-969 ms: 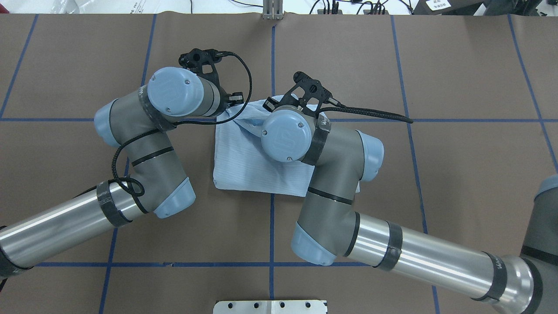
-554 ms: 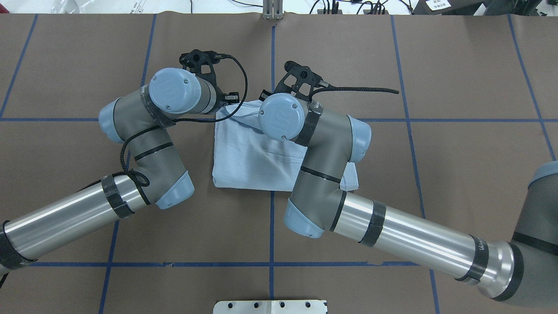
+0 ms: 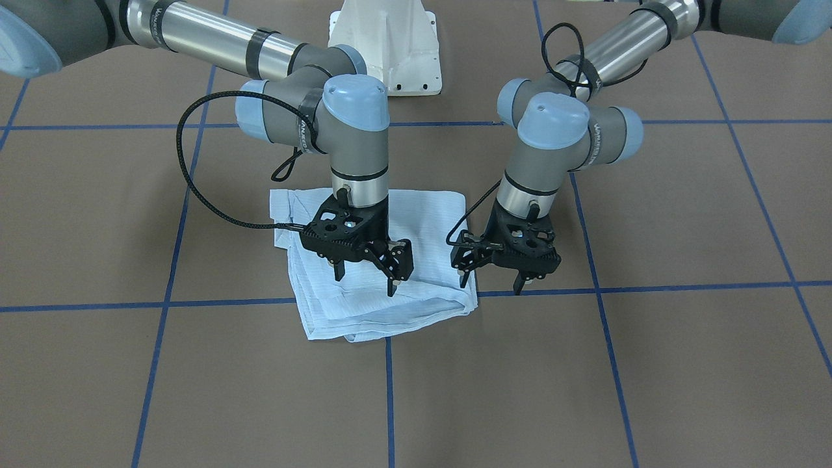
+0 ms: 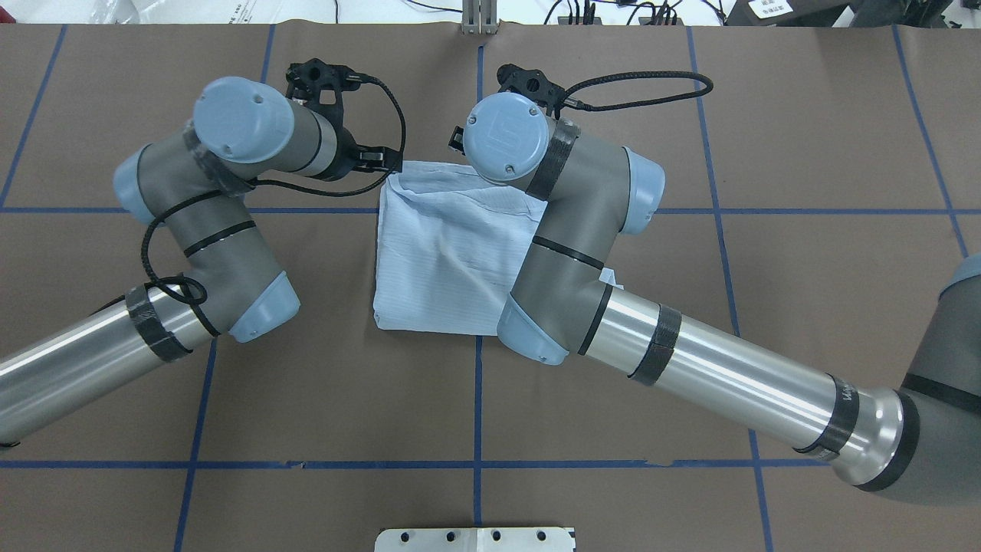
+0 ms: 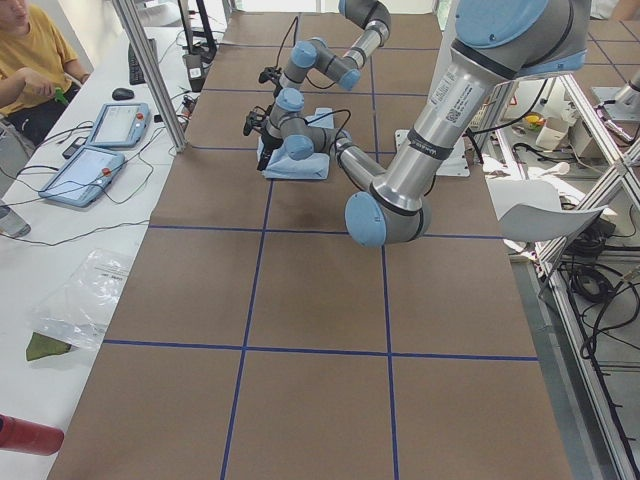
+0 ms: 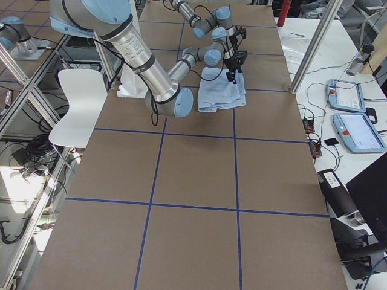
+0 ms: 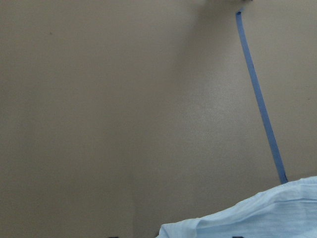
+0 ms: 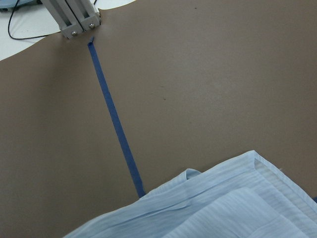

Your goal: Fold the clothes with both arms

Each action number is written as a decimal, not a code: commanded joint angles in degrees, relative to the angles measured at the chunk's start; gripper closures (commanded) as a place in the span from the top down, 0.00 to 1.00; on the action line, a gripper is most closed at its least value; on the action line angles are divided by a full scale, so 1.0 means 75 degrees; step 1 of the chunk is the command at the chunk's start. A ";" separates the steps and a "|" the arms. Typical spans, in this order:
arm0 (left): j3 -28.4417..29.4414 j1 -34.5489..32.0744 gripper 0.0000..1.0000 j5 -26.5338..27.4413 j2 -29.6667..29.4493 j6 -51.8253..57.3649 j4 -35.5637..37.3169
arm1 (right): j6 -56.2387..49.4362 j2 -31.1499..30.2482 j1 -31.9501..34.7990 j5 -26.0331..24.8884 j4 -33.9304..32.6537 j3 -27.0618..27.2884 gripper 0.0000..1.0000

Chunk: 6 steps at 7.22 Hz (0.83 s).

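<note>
The clothes are one pale-blue striped shirt (image 3: 416, 218), folded into a rough square and lying flat on the brown table cover (image 4: 805, 291). It also shows in the overhead view as the shirt (image 4: 437, 253). My right gripper (image 3: 364, 281) hangs open just above the shirt's far part, with nothing between its fingers. My left gripper (image 3: 491, 285) is open too, beside the shirt's far left corner and holding nothing. From overhead both wrists partly cover their grippers. The left wrist view catches a shirt edge (image 7: 257, 215) low in frame. The right wrist view shows a folded hem (image 8: 223, 198).
Blue tape lines (image 4: 477, 399) grid the table cover. The white pedestal base (image 3: 383, 45) stands behind the arms. An aluminium post (image 4: 479, 17) marks the far edge. A person (image 5: 30, 60) sits at a side table with two tablets (image 5: 95, 150).
Both wrists have moved toward the table's far edge. The bunched far edge of the shirt now lies spread flat, and neither gripper holds it.
</note>
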 commanded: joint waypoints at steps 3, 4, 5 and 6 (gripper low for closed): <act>-0.0510 -0.0304 1.00 -0.0305 0.0528 0.0714 0.0002 | -0.0069 -0.0039 -0.1114 -0.1190 -0.0454 -0.0289 1.00; -0.0510 -0.0304 1.00 -0.0305 0.0528 0.0714 0.0002 | -0.0313 -0.0027 -0.1209 -0.1323 -0.0502 -0.0524 1.00; -0.0510 -0.0339 1.00 -0.0305 0.0528 0.0703 0.0002 | -0.0663 0.0008 -0.1291 -0.1649 -0.0873 -0.0642 1.00; -0.0510 -0.0351 1.00 -0.0305 0.0528 0.0703 0.0002 | -0.0771 0.0055 -0.1292 -0.1722 -0.0900 -0.0864 1.00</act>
